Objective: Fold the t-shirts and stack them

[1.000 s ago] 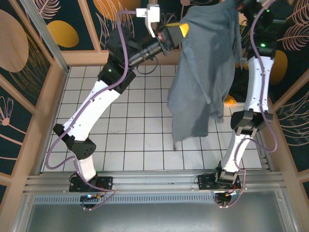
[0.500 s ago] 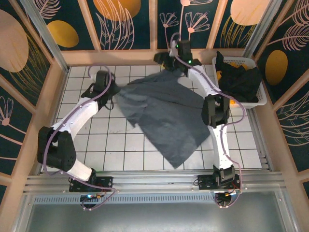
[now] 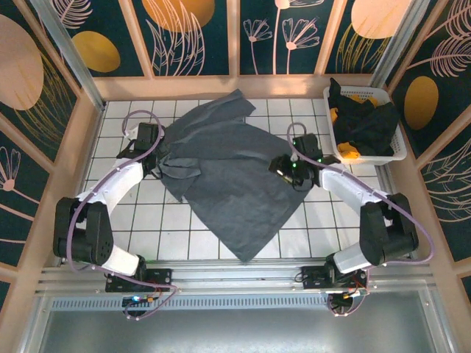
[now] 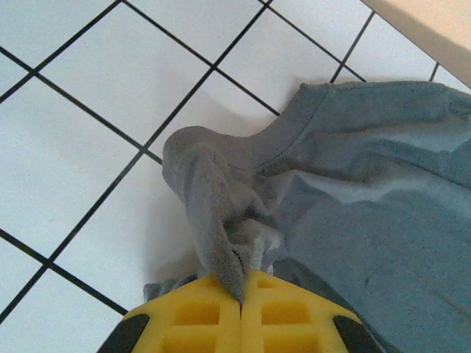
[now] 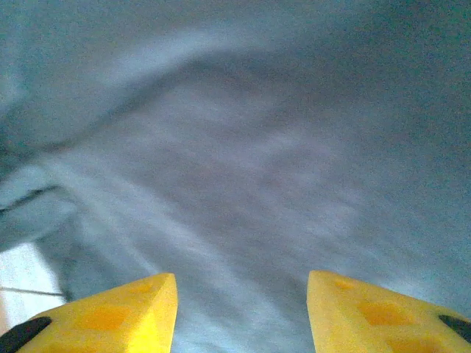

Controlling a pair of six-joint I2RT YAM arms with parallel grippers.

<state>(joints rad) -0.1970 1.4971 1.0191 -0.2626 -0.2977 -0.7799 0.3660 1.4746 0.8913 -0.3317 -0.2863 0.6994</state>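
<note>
One shirt is out for work now: the slate grey-blue t-shirt (image 3: 235, 176) lies spread on the tiled table (image 3: 140, 220), turned diagonal, w/ a bunched zone at its left side. Left gripper (image 4: 241, 294) has its jaws fully closed on a pinch of this bunched cloth, low over the tiles. Right gripper (image 5: 239, 283) hovers over the right part of the shirt, jaws about half apart, nothing between them, cloth just under. I think the step is flattening before the 1st fold. To do it well, left should draw its pinch outward & low so the wrinkles go flat, not lift it; right should come down at the right edge, not mid-cloth, and take one layer only. Black t-shirt (image 3: 364, 121) & orange-yellow t-shirt (image 3: 350, 153) sit in the white basket (image 3: 401, 147), far right.
</note>
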